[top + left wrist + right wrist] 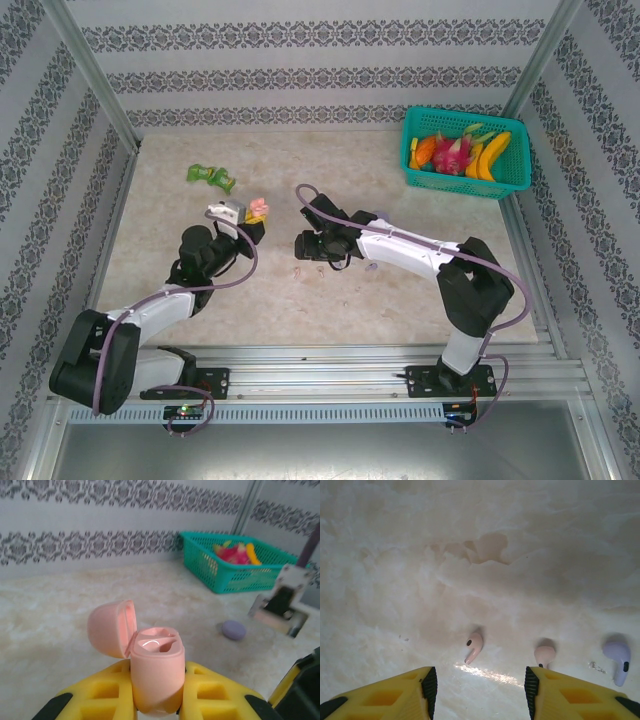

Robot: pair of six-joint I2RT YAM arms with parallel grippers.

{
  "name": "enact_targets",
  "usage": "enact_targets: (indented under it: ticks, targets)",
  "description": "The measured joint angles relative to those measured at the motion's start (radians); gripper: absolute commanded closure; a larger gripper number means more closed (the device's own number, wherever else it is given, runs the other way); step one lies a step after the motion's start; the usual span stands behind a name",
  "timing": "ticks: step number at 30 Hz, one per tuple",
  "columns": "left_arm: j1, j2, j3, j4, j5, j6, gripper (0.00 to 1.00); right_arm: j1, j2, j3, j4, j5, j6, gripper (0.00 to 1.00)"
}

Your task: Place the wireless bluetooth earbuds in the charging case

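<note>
The left end effector [157,682] is clamped on the lower half of a pale pink rounded plastic charging case [156,655]. The case is held upright, its hinged lid swung open to the left and its wells facing up. Just right of that case in the top view, the right end effector [303,246] hangs low over the marbled beige worktop [330,180]. Its yellow fingers [395,692] are partly open, gripping nothing.

Just ahead of the gap between them lies a pale pink stemmed earbud [474,646]. Its long axis runs near to far, with the stem towards the camera and tipped slightly left. A second pink earbud [545,654] is partly hidden by the right-hand finger. A lilac earbud [618,656] lies further right, stem nearward.

Beyond the case to its right sits a lilac round case [233,629], then a teal mesh basket [220,577] of bright fruit.
</note>
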Motion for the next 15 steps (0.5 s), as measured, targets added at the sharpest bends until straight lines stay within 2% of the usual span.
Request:
enact_targets:
  ticks: [7, 15]
  targets:
    - [0.000, 0.025, -0.032, 0.185, 0.103, -0.036, 1.00, -0.002, 0.004, 0.000, 0.001, 0.020, 0.007, 0.49]
    - [0.000, 0.032, -0.019, 0.243, 0.225, -0.068, 1.00, -0.014, 0.011, 0.000, 0.001, 0.024, 0.028, 0.49]
